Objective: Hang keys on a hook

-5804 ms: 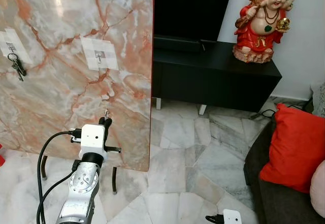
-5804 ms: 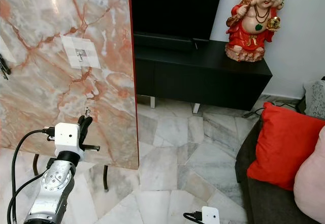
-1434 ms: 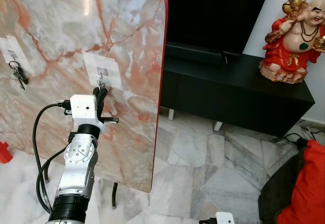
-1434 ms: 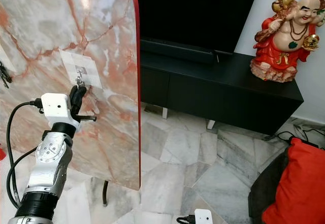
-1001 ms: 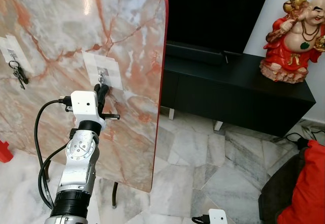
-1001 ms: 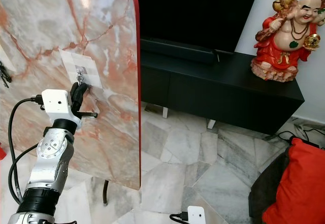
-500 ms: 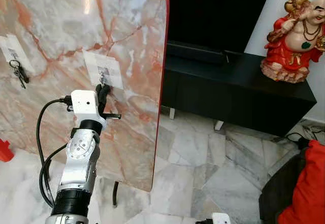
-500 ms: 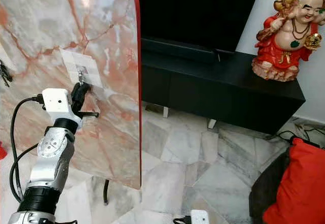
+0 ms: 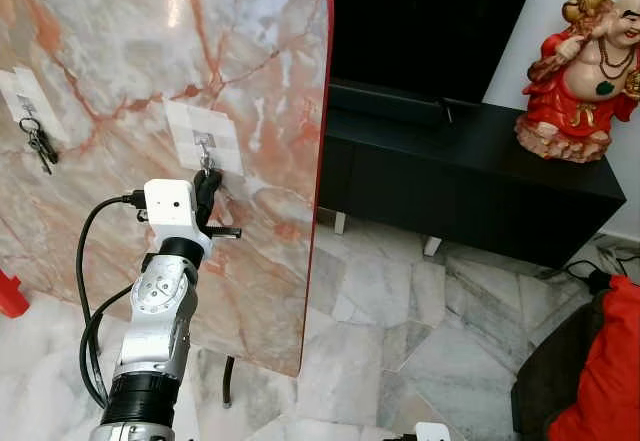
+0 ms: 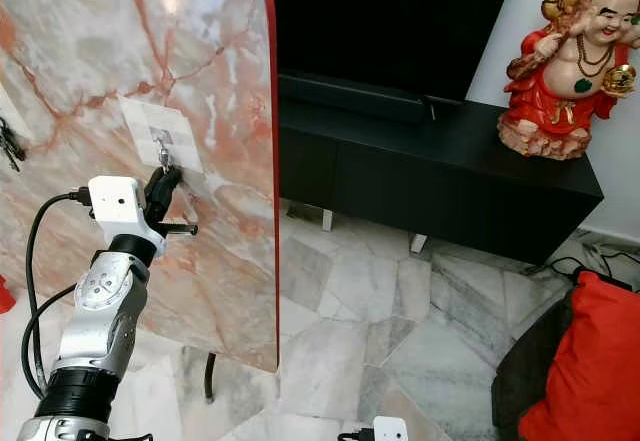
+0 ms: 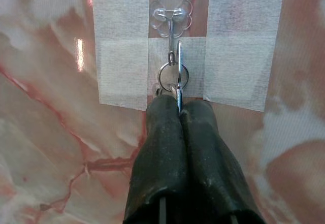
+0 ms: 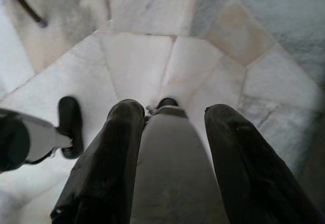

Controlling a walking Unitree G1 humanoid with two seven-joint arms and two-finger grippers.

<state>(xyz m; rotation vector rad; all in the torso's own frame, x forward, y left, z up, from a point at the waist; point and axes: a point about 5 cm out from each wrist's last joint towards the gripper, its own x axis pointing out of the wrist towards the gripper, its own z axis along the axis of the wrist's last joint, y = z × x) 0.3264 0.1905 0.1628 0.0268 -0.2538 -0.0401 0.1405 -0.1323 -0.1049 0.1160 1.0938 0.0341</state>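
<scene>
**Keys at the hook, pinched in my left gripper**

The keys (image 11: 172,76) sit at the clear hook (image 11: 171,21), their ring against the hook's lower wire; I cannot tell whether the ring is seated on it. My left gripper (image 11: 179,102) has its fingers pressed together on the keys just below the hook. The hook is taped to the upright marble slab (image 9: 250,81). A second set of keys (image 9: 36,143) hangs on the slab, far to the left. My right gripper (image 12: 175,109) hangs low over the marble floor (image 9: 380,301), fingers spread. To the right stand a black cabinet (image 9: 480,181) and a red statue (image 9: 585,61).
</scene>
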